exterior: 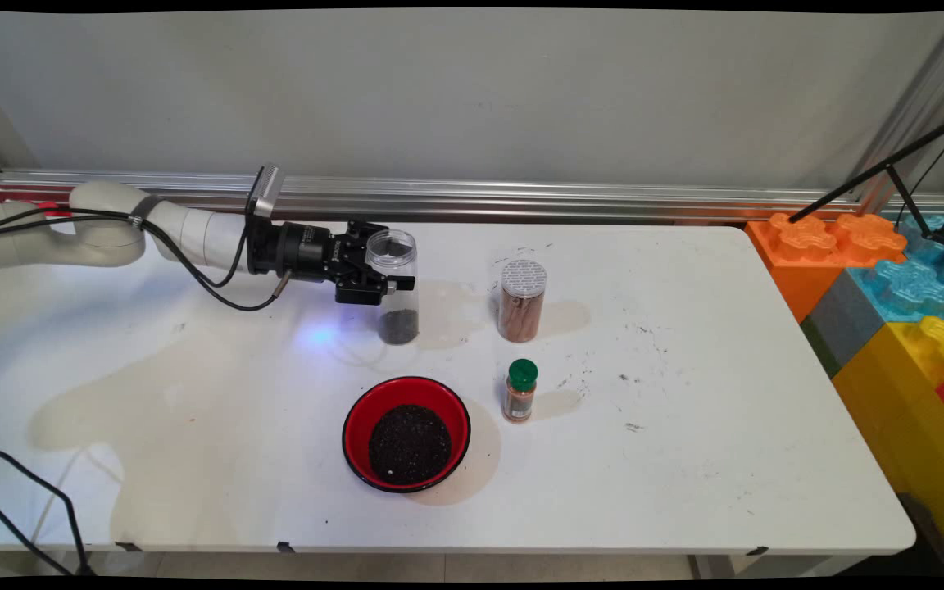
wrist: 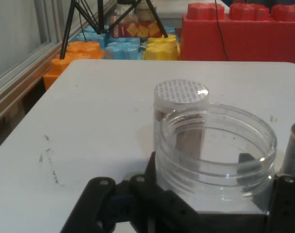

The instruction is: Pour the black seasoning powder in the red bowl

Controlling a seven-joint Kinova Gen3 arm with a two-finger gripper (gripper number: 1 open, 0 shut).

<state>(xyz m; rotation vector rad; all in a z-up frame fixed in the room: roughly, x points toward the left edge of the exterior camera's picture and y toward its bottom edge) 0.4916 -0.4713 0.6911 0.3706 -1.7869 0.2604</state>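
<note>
So the gripper (exterior: 386,274) comes in sideways from the left and is clamped round the upper part of a clear open jar (exterior: 396,287), one finger on each side of it just below the rim. In the hand view you can see the jar's open mouth at a slant, from a little above; it's upright, with a bit of dark stuff (exterior: 399,326) sitting in the bottom. From the main view I can't tell for sure if the base is resting on the bench (exterior: 685,426) or hanging just off it.

Nearer the camera and slightly right of the jar is a red bowl (exterior: 406,433) with a heap of the same sort of dark grainy stuff in it. Moving right, there's a tall clear canister (exterior: 521,300) with a patterned seal on top and brown contents, close beside the held jar but not touching. Just near of that is a small spice bottle with a green cap (exterior: 519,391), standing just right of the bowl. Far right, off the bench edge, are big coloured toy blocks (exterior: 898,287).

My take on handling: the grip is high on a smooth plastic wall, so keep the hold firm and level, and move slowly so the jar doesn't slip or swing into the canister next door.
</note>
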